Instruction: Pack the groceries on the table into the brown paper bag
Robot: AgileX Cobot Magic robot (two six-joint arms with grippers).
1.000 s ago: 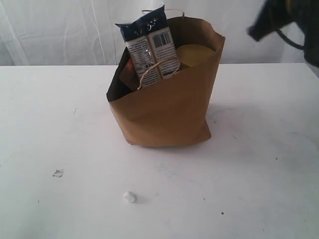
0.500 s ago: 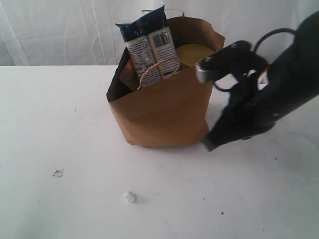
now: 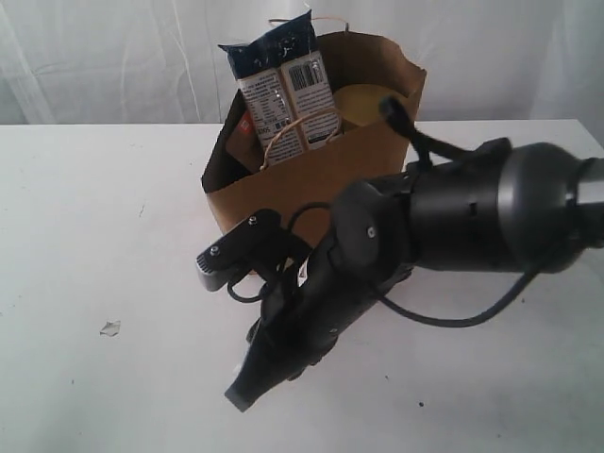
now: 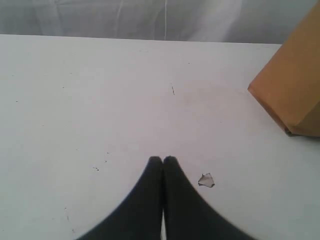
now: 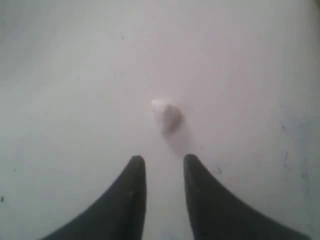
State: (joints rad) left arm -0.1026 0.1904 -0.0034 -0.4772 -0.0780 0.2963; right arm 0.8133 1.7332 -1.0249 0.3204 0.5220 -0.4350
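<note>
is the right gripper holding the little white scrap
No, the right gripper has its jaws apart and empty; the white scrap lies on the table ahead of them.

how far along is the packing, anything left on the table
Packing looks done: a blue-white packet and a yellow lid poke out of the paper bag, and no package shows on the table, though the right arm hides part of it. Nothing is in hand: the left gripper is shut on nothing, and the right gripper hangs parted over a white scrap. Likely nothing left to pack.
</note>
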